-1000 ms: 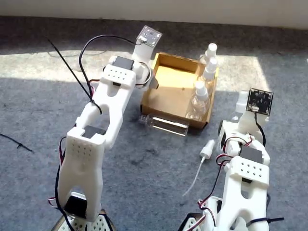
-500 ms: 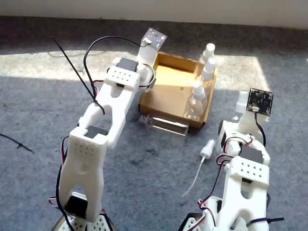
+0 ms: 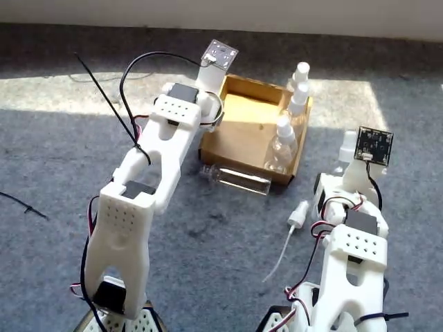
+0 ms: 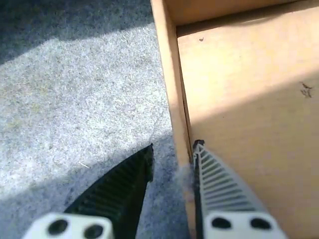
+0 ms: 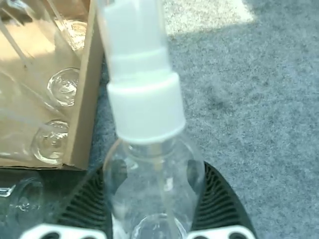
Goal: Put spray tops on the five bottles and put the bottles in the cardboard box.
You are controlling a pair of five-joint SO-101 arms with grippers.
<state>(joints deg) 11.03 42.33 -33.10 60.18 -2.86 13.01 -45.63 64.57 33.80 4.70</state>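
Left hand (image 4: 173, 145) shifted, narrowly astride box (image 4: 167, 59) wall — right hand (image 5: 152, 181) grips bottle (image 5: 144, 114) — grey carpet (image 5: 259, 99).

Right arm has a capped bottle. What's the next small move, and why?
Probably lift the bottle in the right gripper over the cardboard box wall and set it beside the three capped bottles standing inside. It wears its spray top, and the left gripper straddles the opposite wall.
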